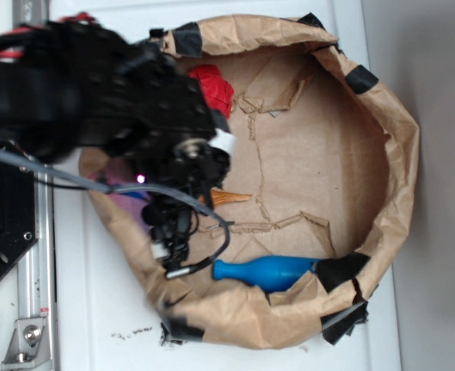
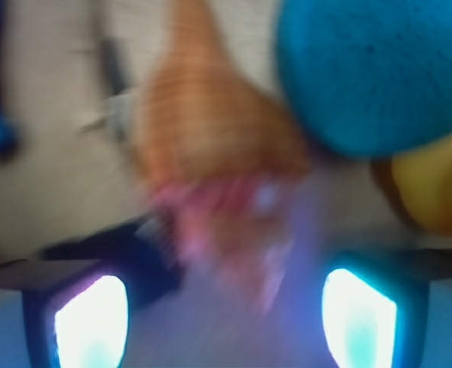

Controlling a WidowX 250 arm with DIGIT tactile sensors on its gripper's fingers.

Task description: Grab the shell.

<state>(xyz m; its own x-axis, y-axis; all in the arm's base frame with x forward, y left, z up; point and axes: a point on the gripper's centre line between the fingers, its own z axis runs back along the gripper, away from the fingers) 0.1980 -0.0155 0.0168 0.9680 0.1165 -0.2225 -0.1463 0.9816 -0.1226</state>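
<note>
In the exterior view only the shell's (image 1: 232, 198) pointed orange tip shows, sticking out to the right from under my black arm. My gripper (image 1: 187, 184) is low over the rest of it. The wrist view is blurred. There the tan, striped shell (image 2: 210, 146) lies straight ahead, its wide pinkish end reaching down between my two fingers. The glowing pads (image 2: 91, 322) stand wide apart on either side of it, so the gripper (image 2: 226, 310) is open. I cannot tell whether the fingers touch the shell.
A brown paper wall (image 1: 389, 154) rings the work area. A blue bowling-pin toy (image 1: 267, 272) lies near the front wall. A red object (image 1: 213, 86) sits at the back. In the wrist view a blue rounded thing (image 2: 371, 69) and the yellow duck (image 2: 433, 188) lie right of the shell.
</note>
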